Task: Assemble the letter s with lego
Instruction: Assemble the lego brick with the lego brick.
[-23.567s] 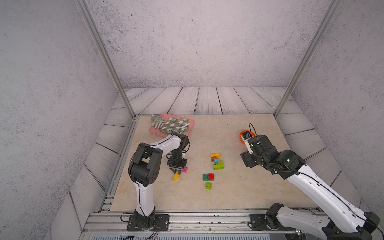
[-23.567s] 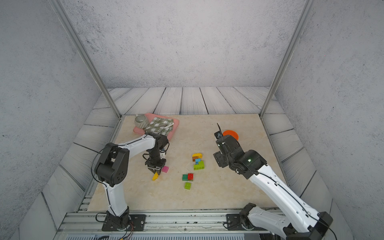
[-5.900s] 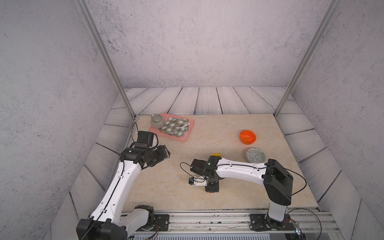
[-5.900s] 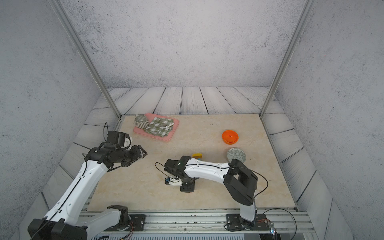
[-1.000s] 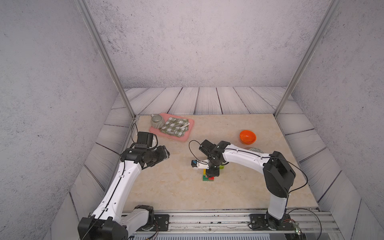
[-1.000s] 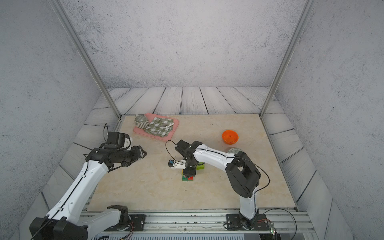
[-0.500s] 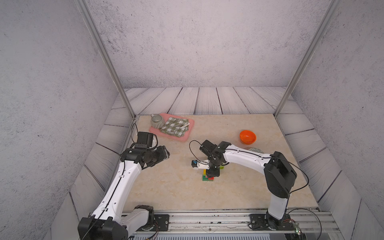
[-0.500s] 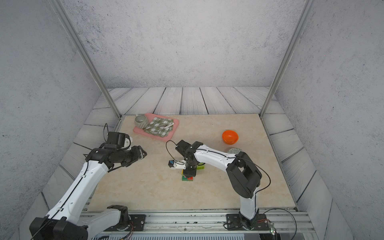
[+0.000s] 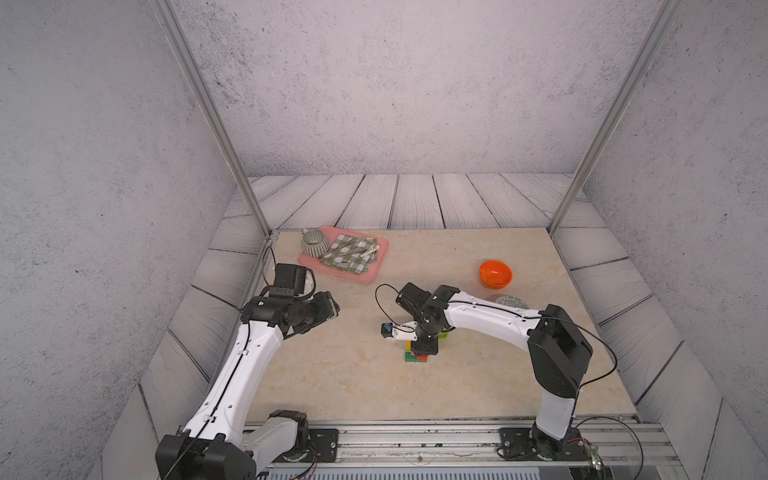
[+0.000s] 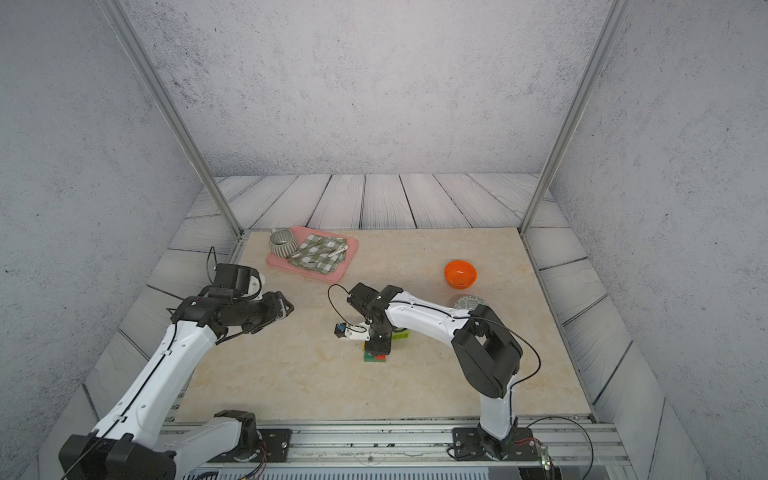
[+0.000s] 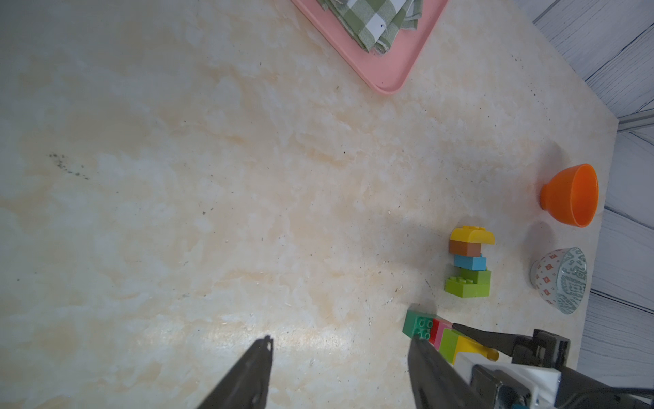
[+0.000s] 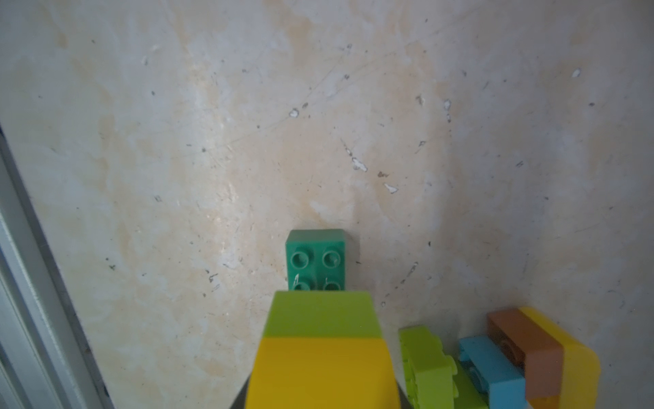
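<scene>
1. A pale marbled bench point(image 9: 332, 382) is sitting inside grey speckled walls, with whitewashed planks running round it.
2. At the far left corner a pink tray point(image 9: 380, 259) is carrying a striped cup point(image 9: 313, 243) and a green checked cloth point(image 9: 349, 255).
3. Near the right edge an orange bowl point(image 9: 495, 274) is standing. A patterned bowl point(image 11: 559, 279) is sitting just beside it on the front side, and the right arm is partly covering it in both top views.
4. The lego is lying around the middle of the bench in two groups.
5. One group is a row running from a dark green brick point(image 12: 316, 260) through a red brick point(image 11: 437, 327) and a sliver of pink to a lime brick point(image 12: 320, 315) and a yellow brick point(image 12: 322, 371).
6. The other group, a lego cluster point(image 11: 469, 262) of yellow, brown, blue, green and lime, is lying near the row on the side toward the right edge.
7. The right gripper point(image 9: 424, 349) is pointing down at the row, its jaws pinching the lime and yellow end. Whether that end is pressed fully against the pink is not clear.
8. The left gripper point(image 11: 339, 341) is hovering over the left side of the bench, well apart from the lego, with its jaws spread and nothing between them.
</scene>
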Available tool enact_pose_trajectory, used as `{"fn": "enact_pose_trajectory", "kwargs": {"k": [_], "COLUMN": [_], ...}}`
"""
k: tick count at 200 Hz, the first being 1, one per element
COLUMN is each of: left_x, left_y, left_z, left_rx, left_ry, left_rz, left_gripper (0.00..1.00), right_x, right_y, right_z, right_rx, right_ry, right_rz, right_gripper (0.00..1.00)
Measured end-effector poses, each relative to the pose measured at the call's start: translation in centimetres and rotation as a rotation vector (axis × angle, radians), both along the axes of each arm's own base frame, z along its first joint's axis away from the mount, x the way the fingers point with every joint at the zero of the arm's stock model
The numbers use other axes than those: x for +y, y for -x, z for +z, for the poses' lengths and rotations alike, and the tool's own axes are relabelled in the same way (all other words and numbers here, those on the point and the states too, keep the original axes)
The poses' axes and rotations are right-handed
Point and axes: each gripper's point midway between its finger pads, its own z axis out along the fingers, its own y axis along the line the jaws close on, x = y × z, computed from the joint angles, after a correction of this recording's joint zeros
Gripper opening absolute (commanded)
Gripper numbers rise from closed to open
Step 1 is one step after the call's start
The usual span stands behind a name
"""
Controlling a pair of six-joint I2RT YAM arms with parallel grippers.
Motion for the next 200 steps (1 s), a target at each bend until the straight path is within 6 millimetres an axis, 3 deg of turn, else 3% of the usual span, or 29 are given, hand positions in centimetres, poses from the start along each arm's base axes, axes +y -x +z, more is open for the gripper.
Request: {"fn": "enact_pose_trajectory", "kwargs": {"k": [200], "left_x": [0.09], "left_y": [0.30], "left_z": [-0.06], "left_rx": [0.013], "left_ry": [-0.007], "left_rz": [-0.003], "left_gripper": [0.66], "right_x": [0.41], "right_y": [0.19], "right_z": [-0.41], "right_rx": [0.018], "right_ry": [0.007], "right_rz": [0.028], "right_gripper": [0.06]}}
